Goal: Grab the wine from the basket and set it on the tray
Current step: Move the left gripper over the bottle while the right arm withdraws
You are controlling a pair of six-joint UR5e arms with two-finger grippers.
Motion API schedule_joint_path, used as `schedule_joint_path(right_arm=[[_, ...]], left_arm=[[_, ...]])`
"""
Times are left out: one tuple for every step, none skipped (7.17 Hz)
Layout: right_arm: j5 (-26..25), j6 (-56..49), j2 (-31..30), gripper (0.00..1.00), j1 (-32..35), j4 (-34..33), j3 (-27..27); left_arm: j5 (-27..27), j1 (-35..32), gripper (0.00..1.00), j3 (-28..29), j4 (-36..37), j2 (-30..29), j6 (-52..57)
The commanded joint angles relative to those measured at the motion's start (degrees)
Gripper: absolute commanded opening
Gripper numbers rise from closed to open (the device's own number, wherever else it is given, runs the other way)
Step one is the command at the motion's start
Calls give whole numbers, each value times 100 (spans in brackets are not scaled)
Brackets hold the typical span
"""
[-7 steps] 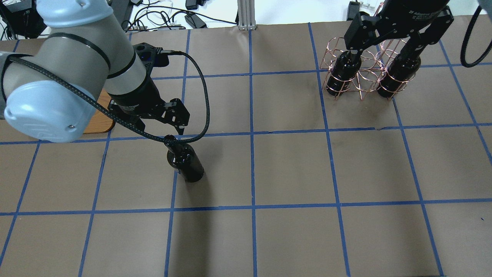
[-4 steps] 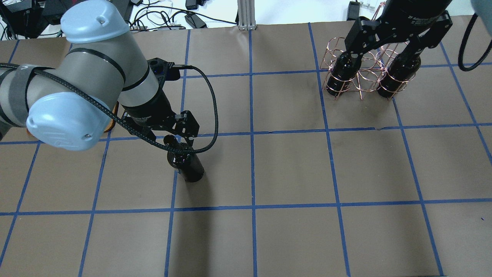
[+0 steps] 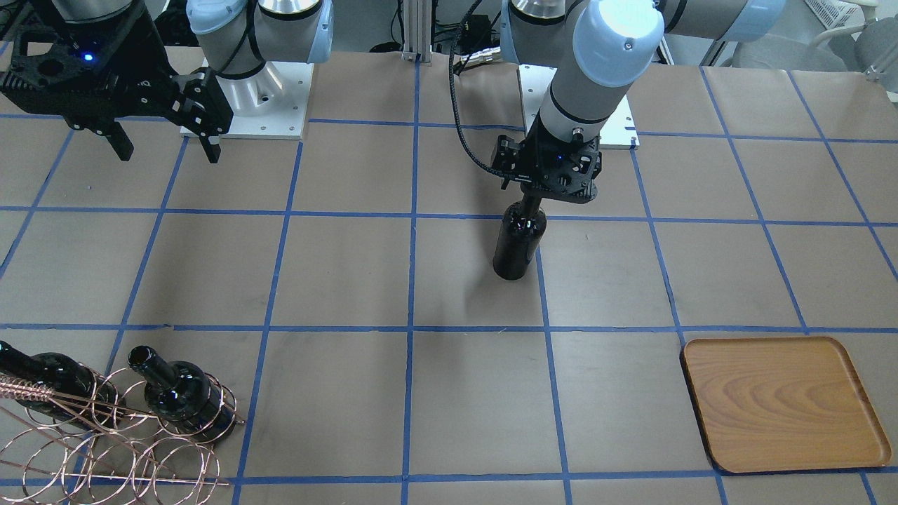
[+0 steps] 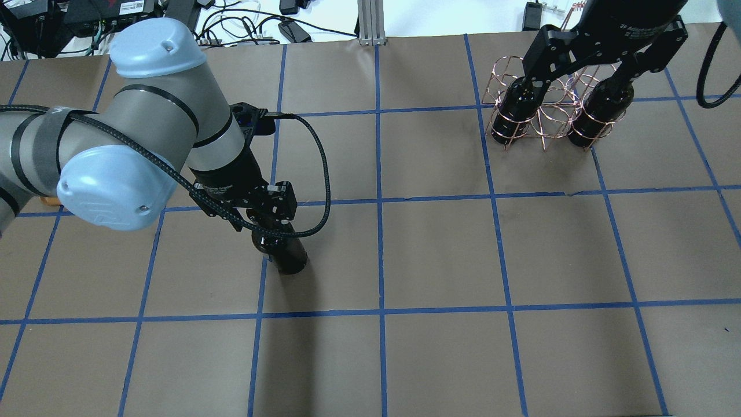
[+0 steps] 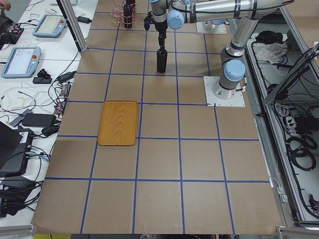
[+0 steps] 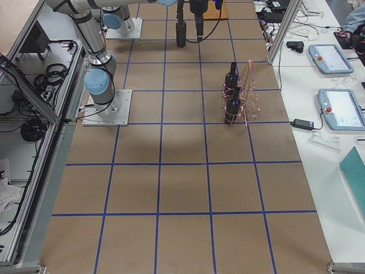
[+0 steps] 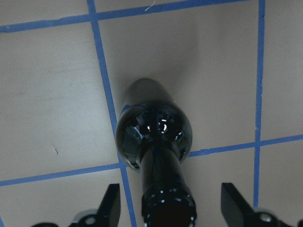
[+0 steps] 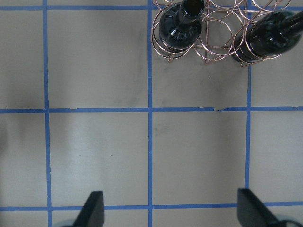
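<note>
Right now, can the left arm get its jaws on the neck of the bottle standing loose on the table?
Probably yes. The left gripper hangs over the upright wine bottle, jaws open either side of its neck, not touching; nothing else is near it.

A glossy black glass wine bottle stands upright on the bench, its neck between the spread left fingers, untouched. Two like bottles sit in the rose-gold wire-ring basket, beyond the right fingers. The light-brown wooden tray lies well away from both.
</note>
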Motion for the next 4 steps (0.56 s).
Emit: schedule_joint_path(right_arm=[[11, 26, -27, 100, 3, -1, -32], [28, 35, -27, 100, 3, -10, -41], [20, 79, -36, 100, 11, -19, -163], [11, 105, -27, 100, 38, -1, -216]], left_arm=[[13, 4, 56, -2, -93, -30, -35], [5, 13, 42, -2, -190, -30, -35], [-56, 13, 4, 41, -338, -39, -244], [-57, 30, 0, 77, -349, -48, -263]])
